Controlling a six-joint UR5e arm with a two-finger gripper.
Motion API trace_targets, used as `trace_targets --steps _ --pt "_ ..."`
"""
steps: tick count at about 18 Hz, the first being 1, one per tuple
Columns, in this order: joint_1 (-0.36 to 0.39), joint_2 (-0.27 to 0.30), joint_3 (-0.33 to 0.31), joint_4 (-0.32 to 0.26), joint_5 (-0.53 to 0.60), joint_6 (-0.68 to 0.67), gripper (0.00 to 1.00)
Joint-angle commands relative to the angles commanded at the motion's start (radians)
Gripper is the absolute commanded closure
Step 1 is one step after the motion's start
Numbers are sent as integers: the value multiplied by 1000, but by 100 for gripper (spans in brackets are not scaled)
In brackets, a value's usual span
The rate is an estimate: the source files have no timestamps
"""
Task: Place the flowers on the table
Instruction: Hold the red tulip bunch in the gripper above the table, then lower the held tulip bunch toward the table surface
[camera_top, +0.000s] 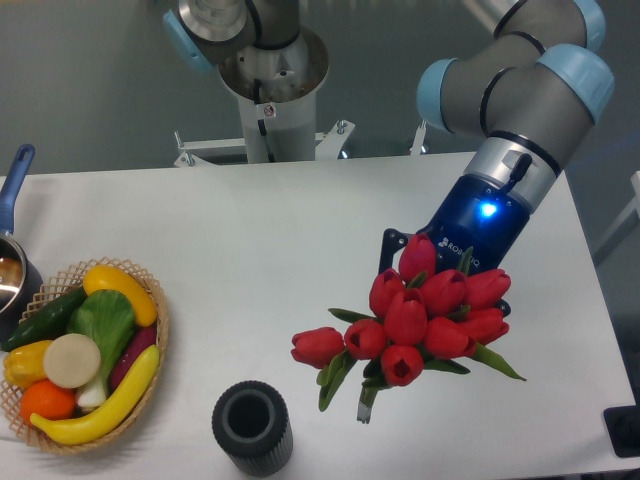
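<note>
Flowers (420, 320): bunch of red tulips with green leaves, blooms facing the camera, over the right half of the worktop (260, 230). One bloom sticks out to the left of the cluster, and a few leaf tips and stem ends poke out below it. The bunch hangs above the worktop surface.

Gripper (440, 275): sits directly behind the flowers, blue light lit on its body. One dark finger shows just left of the top blooms; the rest is hidden by the tulips, so can't tell jaw width or where it grips the bunch.

Relative to the flowers: black ribbed cylinder vase (252, 427) stands upright to the lower left, near the front edge. Wicker basket (150, 350) of toy fruit and vegetables is far left. Blue-handled pot (12, 250) sits beyond the basket at the left edge.
</note>
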Motion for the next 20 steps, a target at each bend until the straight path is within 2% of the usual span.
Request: trace_targets --steps 6,9,14,20 --pt "3 2 -11 -2 3 -3 62" --pt "17 23 -28 -5 12 -5 62" --pt "14 60 -40 -6 136 -5 62" --pt "-9 69 -41 -6 284 0 63"
